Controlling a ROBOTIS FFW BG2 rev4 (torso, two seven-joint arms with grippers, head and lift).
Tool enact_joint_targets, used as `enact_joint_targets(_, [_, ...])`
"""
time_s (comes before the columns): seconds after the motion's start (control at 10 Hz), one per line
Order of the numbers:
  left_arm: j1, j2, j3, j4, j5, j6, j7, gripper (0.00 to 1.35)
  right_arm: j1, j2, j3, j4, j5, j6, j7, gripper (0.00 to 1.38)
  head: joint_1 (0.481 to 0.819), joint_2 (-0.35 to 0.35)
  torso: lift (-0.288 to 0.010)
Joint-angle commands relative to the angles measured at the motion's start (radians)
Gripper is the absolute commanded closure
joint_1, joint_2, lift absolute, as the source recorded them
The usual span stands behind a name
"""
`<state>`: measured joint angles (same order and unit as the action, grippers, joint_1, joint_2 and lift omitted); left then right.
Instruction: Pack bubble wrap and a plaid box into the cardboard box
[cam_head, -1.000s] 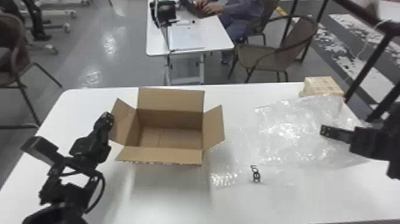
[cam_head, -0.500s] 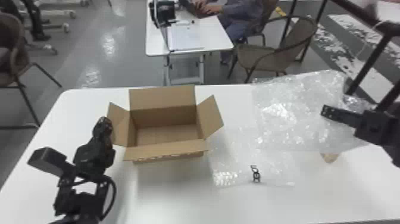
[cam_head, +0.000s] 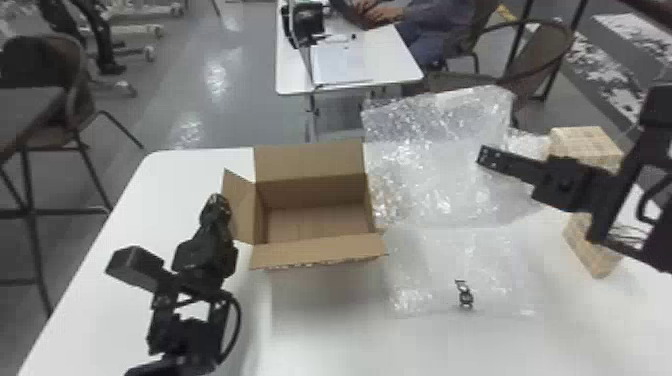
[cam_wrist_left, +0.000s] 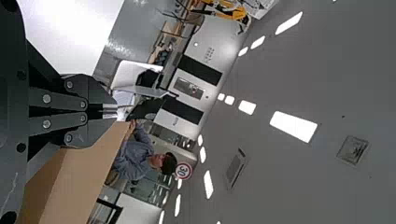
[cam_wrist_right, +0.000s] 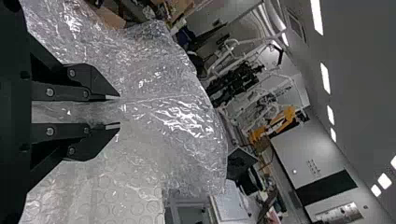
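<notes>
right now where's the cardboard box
In the head view, the cardboard box sits flaps-out on the white table, left of centre, between the left gripper and the raised bubble wrap to its right.

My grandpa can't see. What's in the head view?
A robot's right claw holds up bubble wrap beside an open, empty cardboard box on a white table. Its left claw is by the left flap; something plaid is behind the right arm.
</notes>
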<state>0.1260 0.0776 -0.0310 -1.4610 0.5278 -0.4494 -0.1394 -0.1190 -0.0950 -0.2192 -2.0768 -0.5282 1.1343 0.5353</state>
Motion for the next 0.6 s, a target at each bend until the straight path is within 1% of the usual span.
enact_joint_targets(0.0, [0.000,0.002,-0.006,0.001,-0.003,-0.009,0.007,1.20,-0.036,0.028,0.095,0.080,-0.024,-0.057,0.000,1.01,0.682,0.116,-0.110])
enact_joint_targets(0.1, [0.000,0.002,-0.007,0.001,-0.008,-0.012,0.015,1.20,-0.067,0.040,0.152,0.129,-0.038,-0.091,0.002,1.01,0.676,0.157,-0.110])
enact_joint_targets(0.2, [-0.002,0.002,-0.009,0.001,-0.009,-0.020,0.023,1.20,-0.097,0.046,0.210,0.196,-0.064,-0.130,0.018,1.01,0.672,0.177,-0.110])
enact_joint_targets(0.3, [-0.003,0.004,-0.012,0.001,-0.008,-0.025,0.023,1.20,-0.117,0.054,0.253,0.256,-0.061,-0.148,0.028,1.01,0.665,0.213,-0.110])
enact_joint_targets(0.4, [-0.005,0.004,-0.017,-0.001,-0.005,-0.032,0.023,1.20,-0.126,0.063,0.279,0.333,-0.061,-0.180,0.038,1.01,0.661,0.244,-0.110])
enact_joint_targets(0.5, [-0.006,0.004,-0.018,-0.001,0.000,-0.038,0.024,1.20,-0.126,0.070,0.294,0.397,-0.049,-0.199,0.043,1.01,0.665,0.267,-0.110])
